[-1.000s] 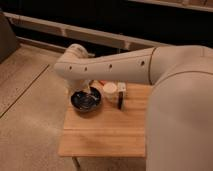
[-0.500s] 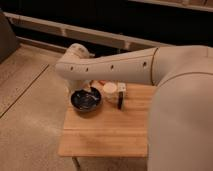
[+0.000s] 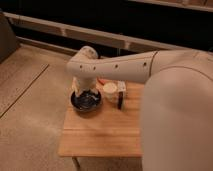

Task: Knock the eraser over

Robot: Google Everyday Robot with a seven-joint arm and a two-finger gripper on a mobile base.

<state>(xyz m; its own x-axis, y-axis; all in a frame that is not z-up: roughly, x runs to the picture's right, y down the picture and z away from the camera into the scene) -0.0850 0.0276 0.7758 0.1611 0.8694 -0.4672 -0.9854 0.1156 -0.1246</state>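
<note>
Camera view: wooden table (image 3: 100, 135) on speckled floor (image 3: 30, 117), claw (image 3: 83, 91) over bowl (image 3: 93, 105), state unclear.

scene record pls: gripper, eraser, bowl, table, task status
gripper: high over the bowl, apart from the eraser
eraser: small black block, looks upright, on the table right of the bowl
bowl: dark, round, on the table's far-left part
table: small, wooden
task status: eraser not yet knocked over
</note>
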